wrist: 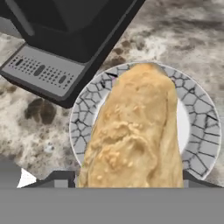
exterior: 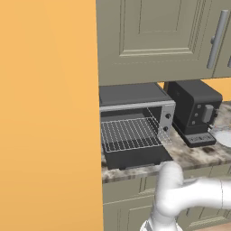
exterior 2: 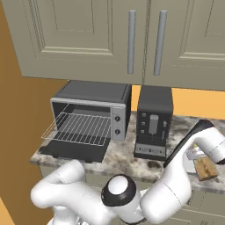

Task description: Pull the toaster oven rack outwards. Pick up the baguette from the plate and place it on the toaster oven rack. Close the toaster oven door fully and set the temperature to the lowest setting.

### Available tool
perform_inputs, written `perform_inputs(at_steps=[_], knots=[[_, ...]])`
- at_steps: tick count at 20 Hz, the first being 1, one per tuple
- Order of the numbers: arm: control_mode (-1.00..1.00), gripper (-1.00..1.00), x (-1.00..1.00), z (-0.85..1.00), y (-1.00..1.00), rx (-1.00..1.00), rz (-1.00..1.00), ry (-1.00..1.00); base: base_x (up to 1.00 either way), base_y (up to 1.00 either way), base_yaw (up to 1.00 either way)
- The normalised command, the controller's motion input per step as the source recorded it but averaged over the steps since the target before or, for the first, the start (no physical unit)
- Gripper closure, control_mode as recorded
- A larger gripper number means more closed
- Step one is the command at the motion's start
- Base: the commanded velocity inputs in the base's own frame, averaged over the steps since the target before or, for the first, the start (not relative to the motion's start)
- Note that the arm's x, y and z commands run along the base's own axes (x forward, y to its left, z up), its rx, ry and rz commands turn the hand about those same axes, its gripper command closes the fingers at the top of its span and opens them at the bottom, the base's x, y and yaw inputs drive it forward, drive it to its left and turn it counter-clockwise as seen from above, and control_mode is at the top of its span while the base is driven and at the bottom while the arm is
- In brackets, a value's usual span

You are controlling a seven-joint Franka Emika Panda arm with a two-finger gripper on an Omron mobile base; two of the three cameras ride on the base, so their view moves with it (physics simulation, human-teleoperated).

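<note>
The toaster oven (exterior: 135,122) sits at the counter's left end against the orange wall, its door (exterior: 135,158) dropped flat to the counter's front lip and its rack (exterior: 131,135) drawn out over it, with the black appliance (exterior 2: 153,121) close on its right. Beyond that, near the counter's front, the plate (wrist: 199,131) lies under the baguette (wrist: 135,140). The gripper (exterior 2: 200,160) is closed on the loaf's sides (fingertips hidden in the hand view).

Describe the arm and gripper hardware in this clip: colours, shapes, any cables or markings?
A glossy white arm of rounded tubular segments with bulbous elbows, dark grey joint caps and a black wrist section. The gripper has small dark fingertips. No cables or markings are visible.
</note>
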Motion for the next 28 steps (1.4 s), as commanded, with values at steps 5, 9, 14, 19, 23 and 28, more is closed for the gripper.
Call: perform_inputs(at_steps=[5,9,14,19,23,28], knots=[[-1.00,1.00,-0.68,1.00,0.71,-0.09,0.00,-0.21,0.00,0.00,0.00],[-1.00,1.00,-0.58,0.99,0.99,-0.21,0.00,-0.09,0.00,0.00,0.00],[-1.00,1.00,-0.46,0.75,1.00,-0.28,0.00,-0.02,0.00,0.00,0.00],[-1.00,1.00,-0.38,0.41,1.00,-0.32,0.06,0.00,0.00,0.00,0.00],[-1.00,1.00,-0.04,0.20,1.00,-0.27,0.17,0.00,0.00,0.00,0.00],[-1.00,1.00,0.00,0.13,1.00,-0.22,0.18,0.00,0.00,0.00,0.00]])
